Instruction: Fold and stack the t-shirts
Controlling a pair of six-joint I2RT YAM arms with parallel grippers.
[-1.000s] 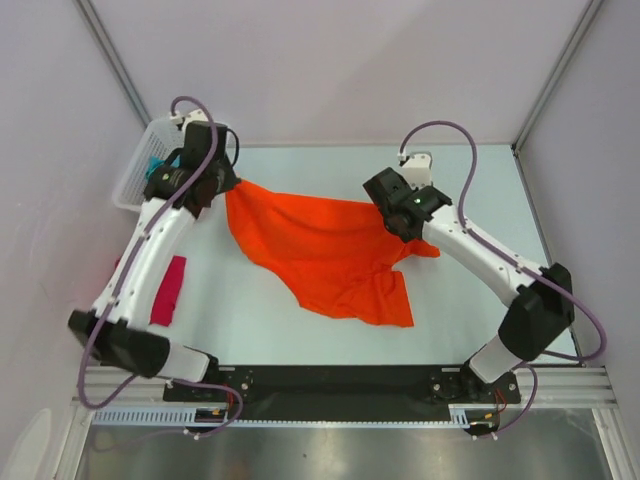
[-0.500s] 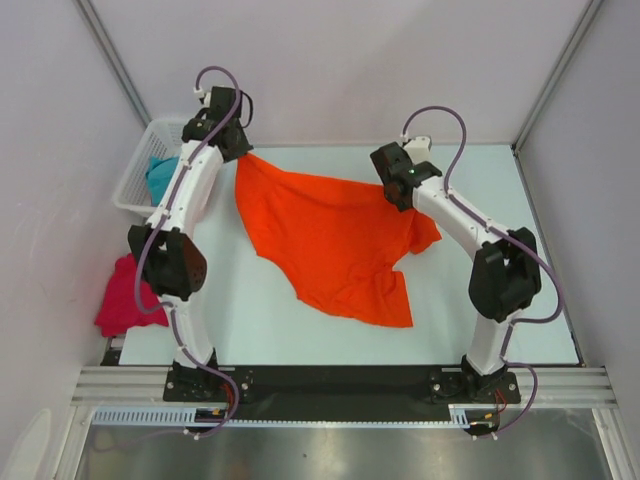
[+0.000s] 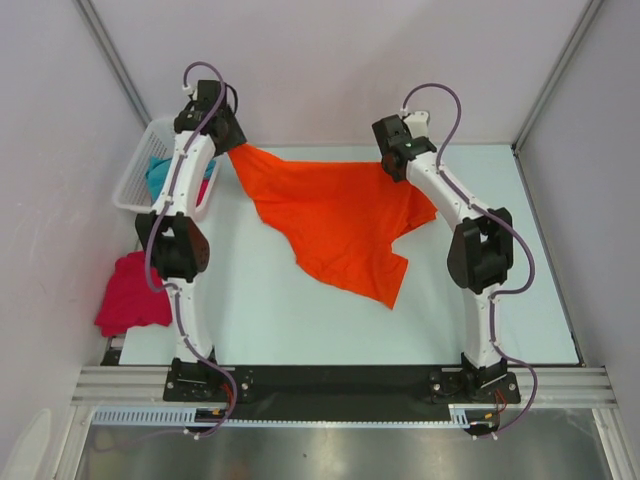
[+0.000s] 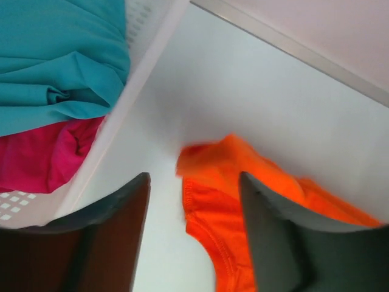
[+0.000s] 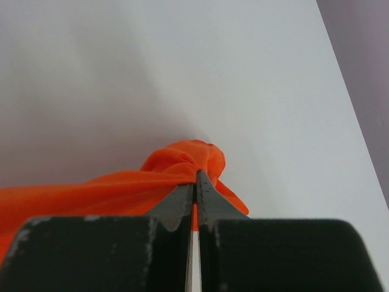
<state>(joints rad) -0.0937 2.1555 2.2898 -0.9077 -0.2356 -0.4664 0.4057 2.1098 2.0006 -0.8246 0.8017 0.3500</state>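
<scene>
Surface: white table [image 3: 300, 320] w/ grey walls round it; we had the work on its far half, where the cloth had room to spread.
Orange t-shirt [image 3: 330, 215]: lay on the table, drawn out btw the two grippers along the far side. Its lower part trailed toward the near side in a rumpled point, so it was not flat yet.
Right gripper [image 5: 196, 182]: far right, fingers pressed together on a bunched corner of the orange t-shirt. We judged the pinch served to anchor that corner so the top edge ran taut.
Left gripper [image 4: 191, 182]: far left, just beside the basket [image 3: 135, 185], jaws spread apart. The orange hem sat below the gap, not clamped as far as we could tell; prob. a set-down of that corner.
Basket contents: teal t-shirt [image 4: 55, 55] on top of a pink t-shirt [image 4: 36, 158], both crumpled, prob. waiting their turn.
Second pink t-shirt [image 3: 125, 300]: in a heap at the table's left edge, well apart from the orange one.
Step, as we judged it: spreading flat before the 1st fold; nothing folded or stacked yet.
</scene>
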